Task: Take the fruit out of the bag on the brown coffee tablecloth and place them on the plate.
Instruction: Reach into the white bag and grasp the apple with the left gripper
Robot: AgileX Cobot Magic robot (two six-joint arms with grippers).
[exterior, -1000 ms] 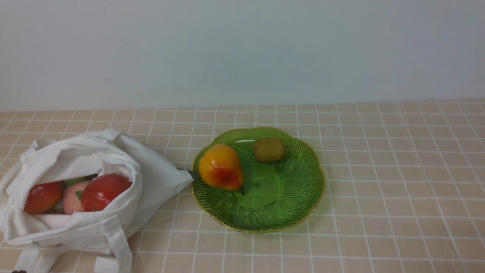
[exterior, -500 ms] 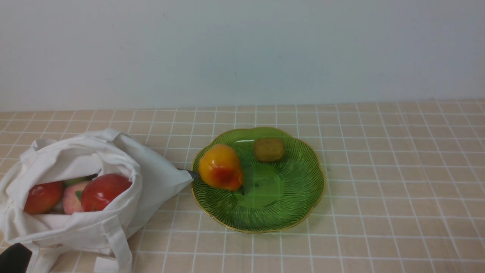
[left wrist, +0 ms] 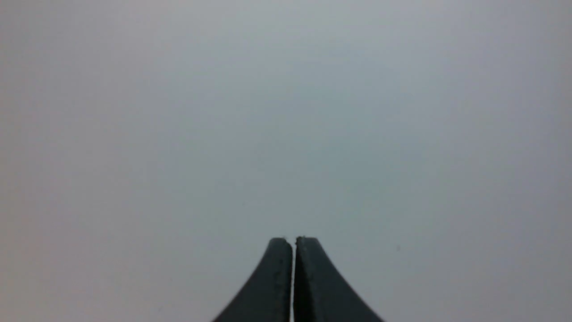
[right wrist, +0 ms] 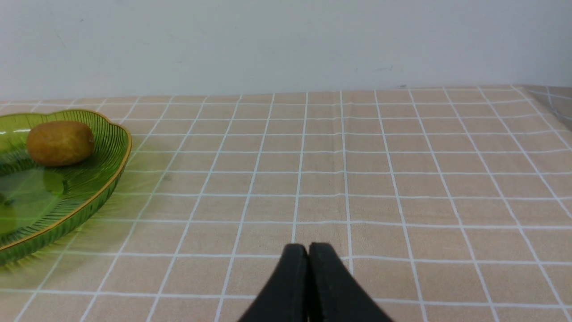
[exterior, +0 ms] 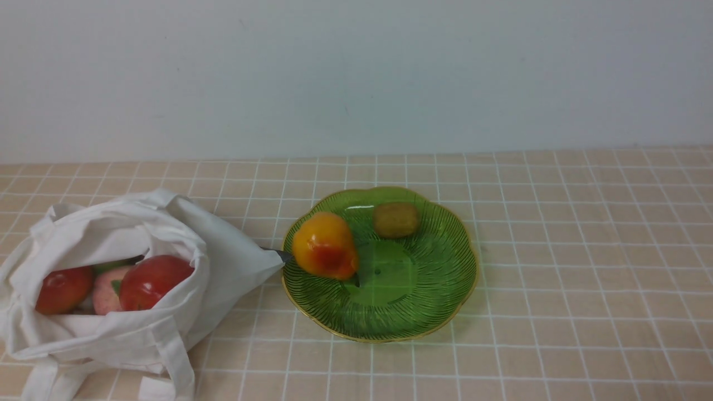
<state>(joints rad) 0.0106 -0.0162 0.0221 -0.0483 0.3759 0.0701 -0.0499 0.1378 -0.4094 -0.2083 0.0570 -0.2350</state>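
Two apples (exterior: 155,282) lie in the bag (exterior: 223,267), apart from either end effector (right wrist: 308,245).

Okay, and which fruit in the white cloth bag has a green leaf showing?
The pale pink peach, lying between two glossy red apples; neither apple shows a leaf.

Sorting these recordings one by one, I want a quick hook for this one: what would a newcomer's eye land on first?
Probably the green plate near the middle of the checked cloth, with a glossy yellow-and-red pear on its left side and a brown fruit towards its back. Next, the slumped white bag at the left, red apples showing in its mouth.
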